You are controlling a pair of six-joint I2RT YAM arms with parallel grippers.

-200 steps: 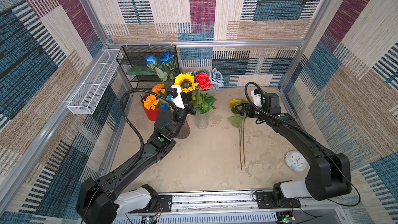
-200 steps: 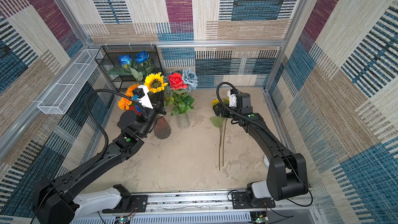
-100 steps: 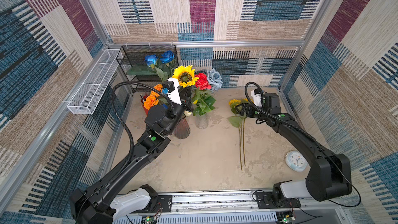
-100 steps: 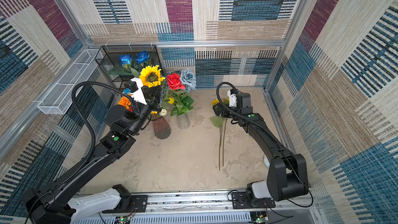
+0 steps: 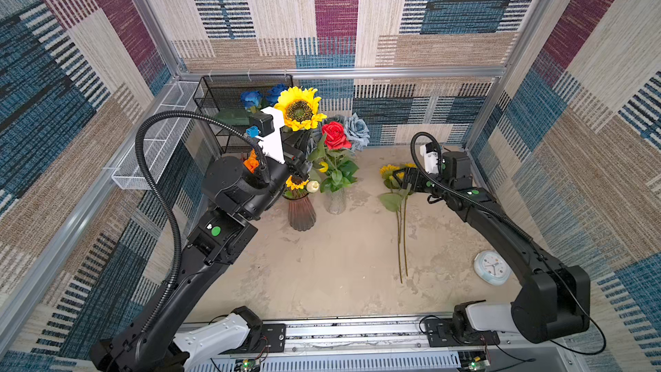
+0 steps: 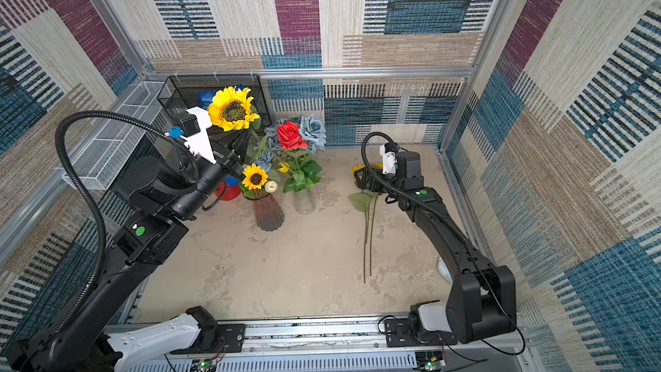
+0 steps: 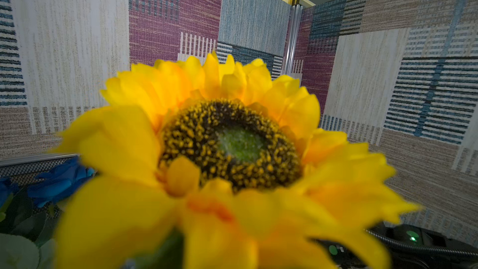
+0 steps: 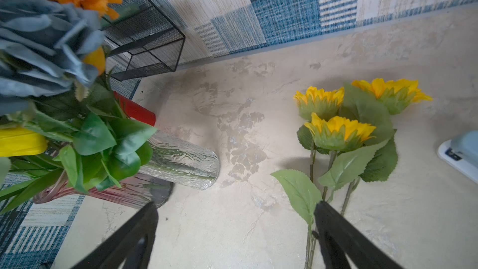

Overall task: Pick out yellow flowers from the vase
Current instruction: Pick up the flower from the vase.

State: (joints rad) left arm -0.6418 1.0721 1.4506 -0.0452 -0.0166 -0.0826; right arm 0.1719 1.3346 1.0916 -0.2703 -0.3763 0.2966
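Yellow petals, dark centre: the raised sunflower (image 5: 299,109) sits high above the vases, right over the left end effector (image 5: 302,137). It fills the left wrist view, so the contact itself is hidden. The end effector is pressed together, and judging by how the head rides on it, it is pinching the stem just under the head. I cannot tell whether the lower stem is clear of the ribbed brown vase (image 5: 301,211).

- In that vase: one small sunflower (image 5: 296,183).
- Just beside it, the clear vase (image 5: 336,202) holds the yellow tulip (image 5: 323,167), low among the leaves under the red rose (image 5: 335,135) and grey-blue roses (image 5: 357,128).
- On the bench (image 5: 339,263), well apart from the vases: the laid sunflowers (image 8: 338,128), three heads.
- The right end effector (image 8: 236,205) hovers over their stems, spread wide and holding nothing.

Risks, as I judge them:
- A long stem dragged sideways could snag the small sunflower or the vase lip and tip the ribbed brown vase into the clear vase.
- A thin stem may twist in the pinch.
- The head may brush the mesh rack (image 5: 243,101) behind it.
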